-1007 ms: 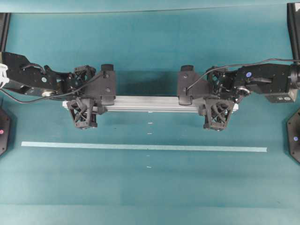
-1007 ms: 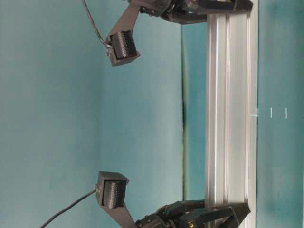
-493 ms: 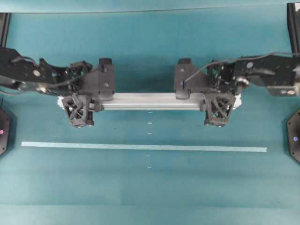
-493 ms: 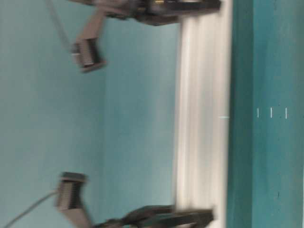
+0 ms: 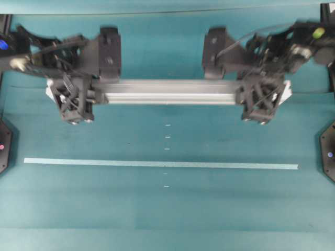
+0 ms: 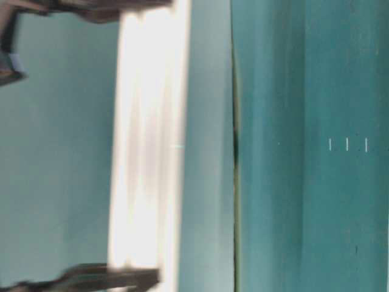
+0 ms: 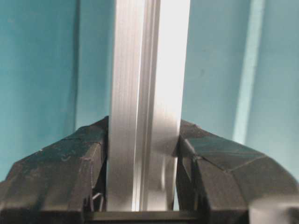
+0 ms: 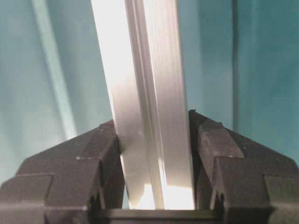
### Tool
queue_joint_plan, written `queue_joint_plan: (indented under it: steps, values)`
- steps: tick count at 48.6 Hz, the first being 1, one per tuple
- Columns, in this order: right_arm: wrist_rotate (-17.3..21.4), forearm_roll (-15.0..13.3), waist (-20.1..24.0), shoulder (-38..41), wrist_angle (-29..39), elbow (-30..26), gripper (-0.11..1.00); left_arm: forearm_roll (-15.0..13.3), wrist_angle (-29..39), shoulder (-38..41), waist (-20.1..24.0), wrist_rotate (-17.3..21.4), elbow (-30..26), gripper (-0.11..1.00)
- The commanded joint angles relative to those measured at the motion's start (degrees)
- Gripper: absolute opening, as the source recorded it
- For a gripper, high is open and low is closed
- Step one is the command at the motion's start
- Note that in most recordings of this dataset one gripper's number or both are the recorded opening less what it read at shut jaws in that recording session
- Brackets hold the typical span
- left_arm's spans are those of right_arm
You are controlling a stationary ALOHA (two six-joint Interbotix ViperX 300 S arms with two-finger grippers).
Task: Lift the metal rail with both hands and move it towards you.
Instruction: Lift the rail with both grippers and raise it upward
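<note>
The metal rail is a long silver grooved bar, held level well above the teal table by both hands. My left gripper is shut on its left end and my right gripper on its right end. In the left wrist view the rail runs straight out between the black fingers, which press its two sides at the gripper. The right wrist view shows the same clamp: rail, gripper. The table-level view shows the rail as a bright blur, clear of the tabletop.
A thin pale tape strip lies across the table nearer to the front, with a column of small white marks crossing it. Black bases stand at the left edge and right edge. The tape also shows below the rail.
Both grippers have risen with the rail clamped between them. It has left the table, looks bigger from overhead and sits higher in that picture. The grips have not changed.
</note>
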Motion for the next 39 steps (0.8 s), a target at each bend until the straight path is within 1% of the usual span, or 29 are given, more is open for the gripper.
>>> queue_joint_plan:
  steps: [1,11,15,23,29,33,39]
  values:
    - [2.99,0.26,-1.05,-1.49,4.48,-5.1,0.38,0.18,3.87,-2.2,0.09,-0.62,-5.1,0.32]
    - [6.24,0.26,-0.44,-1.23,12.92,-13.36,0.38,0.18,10.63,-2.9,-0.7,-1.14,-12.22,0.32]
    - [7.29,0.18,0.09,-1.14,15.56,-16.44,0.38,0.18,11.51,-3.16,-1.67,-2.72,-15.47,0.32]
    - [9.23,0.26,1.76,-1.05,17.14,-22.59,0.38,0.26,12.57,-3.25,-3.6,-5.63,-19.86,0.32]
    - [10.55,0.09,2.37,-0.97,17.67,-24.61,0.38,0.18,15.12,-3.08,-4.22,-6.06,-22.06,0.32]
    - [10.81,0.09,2.55,-0.97,17.93,-24.52,0.38,0.26,16.7,-2.9,-4.57,-6.15,-22.94,0.32]
    - [10.81,0.09,2.9,-0.79,17.93,-24.26,0.38,0.18,16.88,-2.9,-4.75,-6.15,-23.03,0.32]
